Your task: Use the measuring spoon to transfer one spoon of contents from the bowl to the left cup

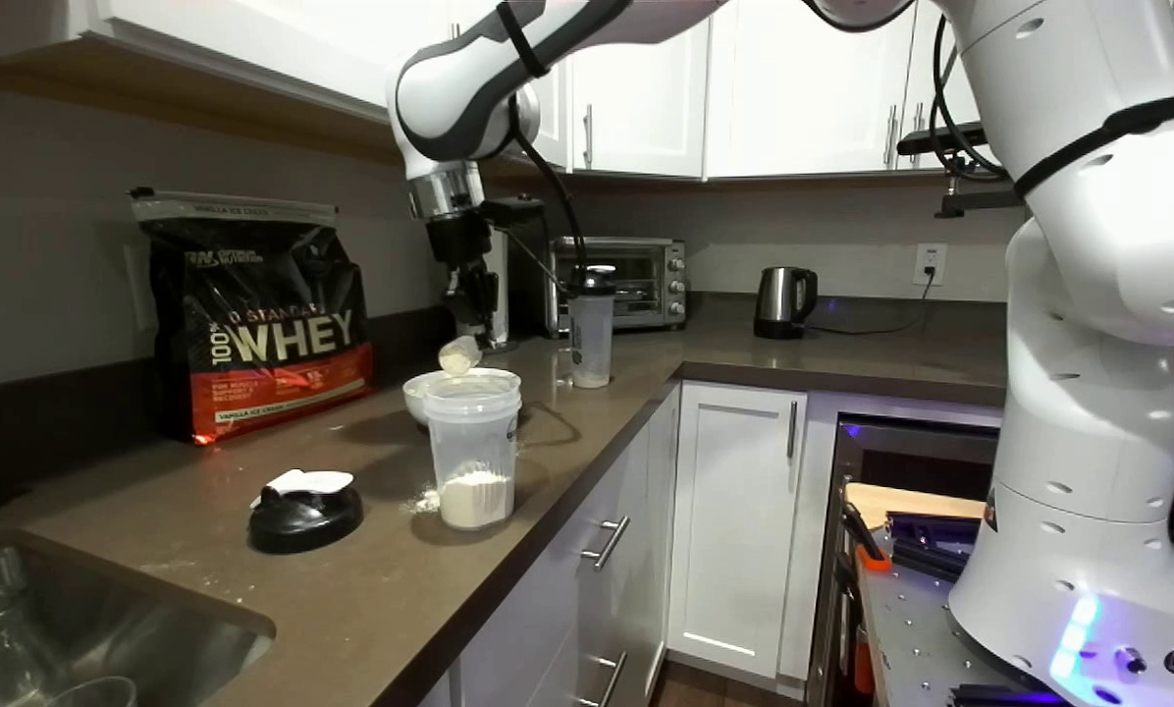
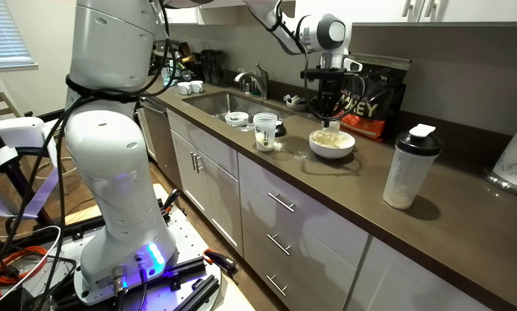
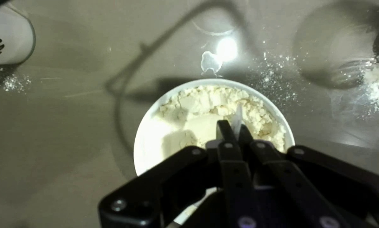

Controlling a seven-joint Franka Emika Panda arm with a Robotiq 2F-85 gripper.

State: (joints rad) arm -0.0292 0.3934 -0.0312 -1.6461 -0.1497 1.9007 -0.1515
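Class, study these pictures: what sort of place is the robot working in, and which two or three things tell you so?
A kitchen, probably a home one, though it might be an office's: there is a steel sink, a toaster oven and a kettle.

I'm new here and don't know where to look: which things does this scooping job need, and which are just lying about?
Needed for the job:
measuring spoon, held in the gripper
bowl of powder
open cup, likely where the powder goes

Just lying about:
lidded bottle
whey bag
black lid
kettle
toaster oven
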